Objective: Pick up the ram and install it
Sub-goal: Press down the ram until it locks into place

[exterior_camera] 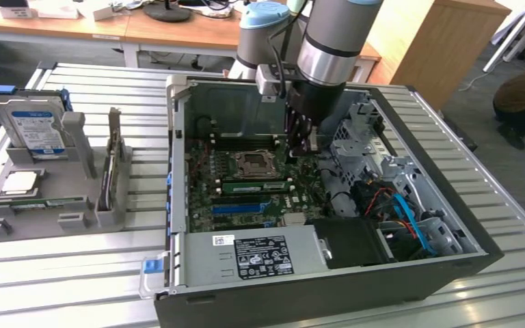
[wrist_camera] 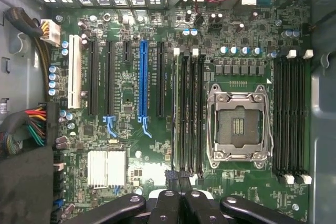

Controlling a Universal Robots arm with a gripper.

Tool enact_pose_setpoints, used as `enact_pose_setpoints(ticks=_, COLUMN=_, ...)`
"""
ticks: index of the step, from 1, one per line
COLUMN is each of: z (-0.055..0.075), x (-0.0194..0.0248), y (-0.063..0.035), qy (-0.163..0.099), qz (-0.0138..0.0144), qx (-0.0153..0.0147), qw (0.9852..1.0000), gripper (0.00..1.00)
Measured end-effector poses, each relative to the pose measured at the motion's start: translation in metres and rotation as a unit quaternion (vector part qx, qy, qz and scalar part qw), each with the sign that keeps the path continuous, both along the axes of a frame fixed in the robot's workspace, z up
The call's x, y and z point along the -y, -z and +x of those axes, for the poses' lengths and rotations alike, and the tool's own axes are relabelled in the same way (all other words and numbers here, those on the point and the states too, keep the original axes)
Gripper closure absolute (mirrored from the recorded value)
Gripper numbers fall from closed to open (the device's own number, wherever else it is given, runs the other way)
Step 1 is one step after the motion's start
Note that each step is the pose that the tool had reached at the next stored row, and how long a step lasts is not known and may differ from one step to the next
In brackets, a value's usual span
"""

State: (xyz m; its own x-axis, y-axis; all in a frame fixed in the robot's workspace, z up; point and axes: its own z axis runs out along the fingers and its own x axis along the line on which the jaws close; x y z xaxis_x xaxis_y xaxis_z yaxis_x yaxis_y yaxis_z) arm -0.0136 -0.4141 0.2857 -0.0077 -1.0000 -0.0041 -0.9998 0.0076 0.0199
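My gripper [wrist_camera: 178, 184], shut tight with nothing that I can see in it, hangs over the end of the slots [wrist_camera: 199, 114] where the ram [exterior_camera: 255, 185] already stands, so I judge the installing done or nearly so.

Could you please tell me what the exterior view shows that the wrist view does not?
Exterior view: the hard drive standing in its gray holder, the labelled power supply and the arm. Wrist view: the white slot and the coloured wire bundle. Both: the motherboard, its empty CPU socket, the blue slot and the shut pincer.
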Motion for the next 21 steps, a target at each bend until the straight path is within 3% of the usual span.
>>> enact_pose_setpoints(ticks=21, z=0.0000, x=0.0000, y=0.0101, qy=0.000, qz=0.0001, qx=0.0001, qw=1.0000, gripper=0.89)
